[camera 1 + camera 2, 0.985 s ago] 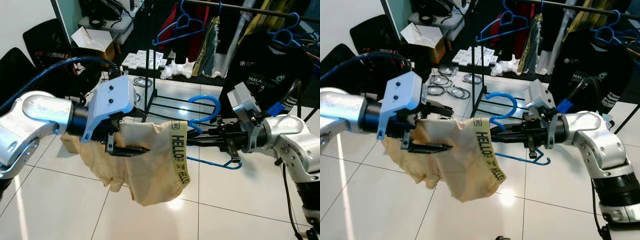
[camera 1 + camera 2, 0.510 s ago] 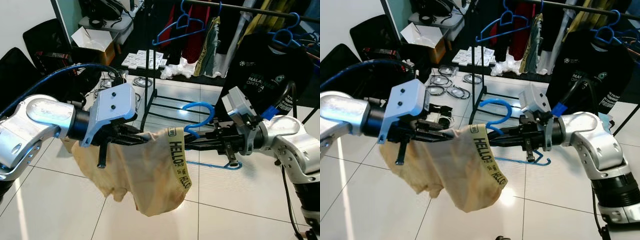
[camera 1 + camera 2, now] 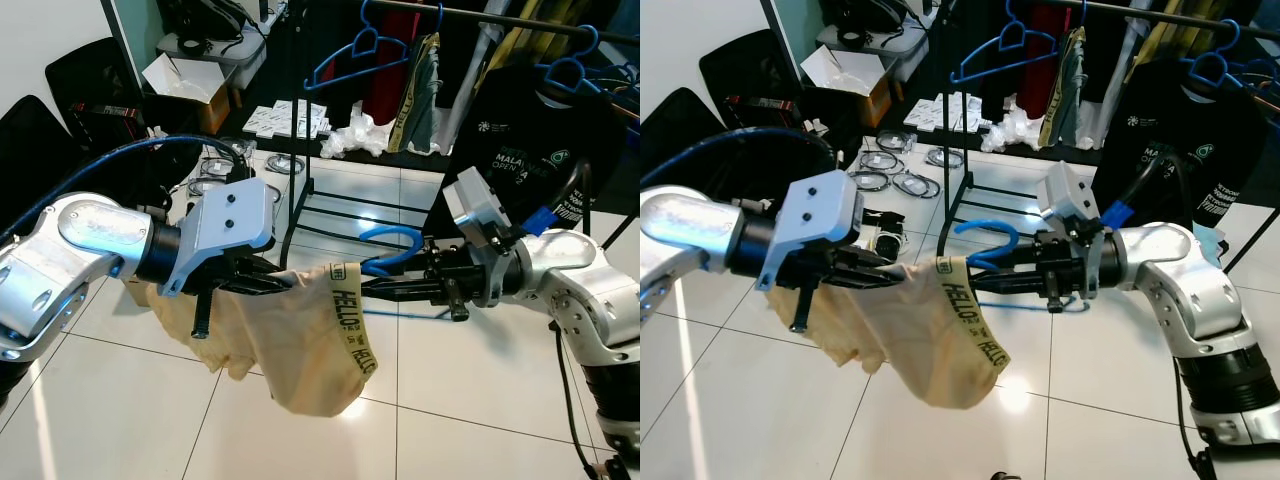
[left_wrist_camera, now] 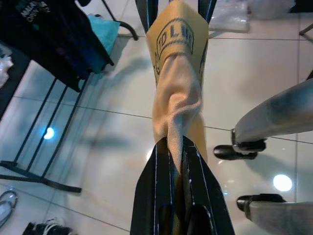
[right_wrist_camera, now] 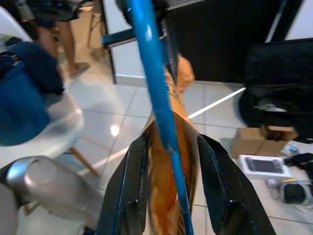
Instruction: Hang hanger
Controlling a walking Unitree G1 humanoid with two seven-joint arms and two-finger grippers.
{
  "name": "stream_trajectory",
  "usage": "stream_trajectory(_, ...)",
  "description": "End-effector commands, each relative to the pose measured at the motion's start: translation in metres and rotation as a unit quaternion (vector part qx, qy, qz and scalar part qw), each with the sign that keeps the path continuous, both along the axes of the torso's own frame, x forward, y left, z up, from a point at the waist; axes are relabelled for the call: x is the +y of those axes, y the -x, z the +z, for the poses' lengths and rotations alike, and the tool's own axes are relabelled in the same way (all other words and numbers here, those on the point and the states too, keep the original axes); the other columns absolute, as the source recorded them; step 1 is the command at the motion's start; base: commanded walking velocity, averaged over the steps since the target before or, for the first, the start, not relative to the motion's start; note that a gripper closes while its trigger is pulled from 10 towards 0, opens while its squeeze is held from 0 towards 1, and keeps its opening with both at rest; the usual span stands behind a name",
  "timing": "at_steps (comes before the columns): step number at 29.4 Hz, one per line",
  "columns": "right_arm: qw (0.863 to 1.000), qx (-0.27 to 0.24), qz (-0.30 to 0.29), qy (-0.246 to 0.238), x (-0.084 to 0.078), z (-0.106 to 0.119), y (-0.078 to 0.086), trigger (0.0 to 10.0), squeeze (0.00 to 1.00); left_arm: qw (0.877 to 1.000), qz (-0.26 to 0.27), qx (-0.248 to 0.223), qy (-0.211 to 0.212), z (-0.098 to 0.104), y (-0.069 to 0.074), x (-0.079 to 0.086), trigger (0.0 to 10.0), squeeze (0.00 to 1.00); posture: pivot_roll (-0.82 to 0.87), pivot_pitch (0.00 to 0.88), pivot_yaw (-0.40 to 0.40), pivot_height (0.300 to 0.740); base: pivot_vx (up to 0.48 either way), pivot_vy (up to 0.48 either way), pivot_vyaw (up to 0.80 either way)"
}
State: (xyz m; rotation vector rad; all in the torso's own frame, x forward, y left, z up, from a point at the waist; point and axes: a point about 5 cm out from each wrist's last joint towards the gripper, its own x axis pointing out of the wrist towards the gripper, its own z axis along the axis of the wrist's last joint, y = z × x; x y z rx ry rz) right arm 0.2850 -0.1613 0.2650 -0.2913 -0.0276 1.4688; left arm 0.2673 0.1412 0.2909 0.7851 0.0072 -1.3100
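Blue hanger (image 3: 392, 243) sits mid-frame, long axis running left-right between my claws, hook up; my right claw (image 3: 985, 281) is open around it with a gap between the fingers, so right arm is nearer. My left claw (image 3: 262, 286) is clenched on the tan shirt (image 3: 300, 335) left of centre. Shirt collar band reads "HELLO"; rail (image 3: 520, 20) lies upper right, well apart.

Blue hanger (image 3: 392, 240), tan shirt (image 3: 300, 335)
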Motion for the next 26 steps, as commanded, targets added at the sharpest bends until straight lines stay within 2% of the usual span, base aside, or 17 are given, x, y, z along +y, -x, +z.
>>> stream_trajectory(1,1.0,-0.004,-0.026,-0.015,-0.011,0.002,-0.001,10.0,1.0,1.0,0.004,-0.021,-0.005,0.006,-0.002,0.006,0.0,0.0,-0.02,0.101,0.006,0.74,0.0,0.0,0.0)
stream_trajectory(3,0.998,-0.009,-0.052,-0.02,-0.023,0.004,-0.002,10.0,1.0,1.0,0.008,-0.026,-0.001,0.008,-0.003,0.008,0.0,0.0,-0.02,0.1,0.006,0.74,0.0,0.0,0.0)
stream_trajectory(4,0.998,-0.009,-0.052,-0.02,-0.023,0.004,-0.002,10.0,1.0,1.0,0.008,-0.026,-0.001,0.008,-0.003,0.008,0.0,0.0,-0.02,0.1,0.006,0.74,0.0,0.0,0.0)
stream_trajectory(10,0.991,0.001,-0.136,-0.005,-0.071,0.002,0.009,10.0,1.0,0.998,0.025,-0.061,0.005,0.016,-0.01,0.018,0.0,0.0,-0.02,0.1,0.007,0.74,0.0,0.0,0.0)
stream_trajectory(15,0.987,0.013,-0.16,-0.003,-0.086,0.0,0.016,10.0,1.0,0.997,0.022,-0.08,0.012,0.02,-0.012,0.022,0.0,0.0,-0.03,0.099,0.007,0.74,0.0,0.0,0.0)
stream_trajectory(18,0.982,0.06,-0.179,-0.006,-0.099,-0.019,0.029,10.0,1.0,0.994,0.022,-0.103,0.039,0.034,-0.015,0.027,0.0,0.0,-0.04,0.099,0.008,0.74,0.0,0.0,0.0)
stream_trajectory(21,0.978,0.096,-0.184,0.001,-0.098,-0.035,0.034,10.0,1.0,0.992,0.021,-0.11,0.058,0.042,-0.015,0.028,0.0,0.0,-0.04,0.1,0.013,0.74,0.0,0.0,0.0)
stream_trajectory(22,0.977,0.112,-0.183,-0.004,-0.094,-0.043,0.035,10.0,0.0,0.991,0.012,-0.113,0.071,0.047,-0.013,0.027,0.0,0.0,-0.03,0.102,0.019,0.74,0.0,0.0,0.0)
stream_trajectory(26,0.974,0.141,-0.176,-0.034,-0.082,-0.059,0.034,10.0,0.0,0.987,-0.018,-0.117,0.108,0.06,-0.008,0.023,0.0,0.0,-0.03,0.099,0.021,0.74,0.0,0.0,0.0)
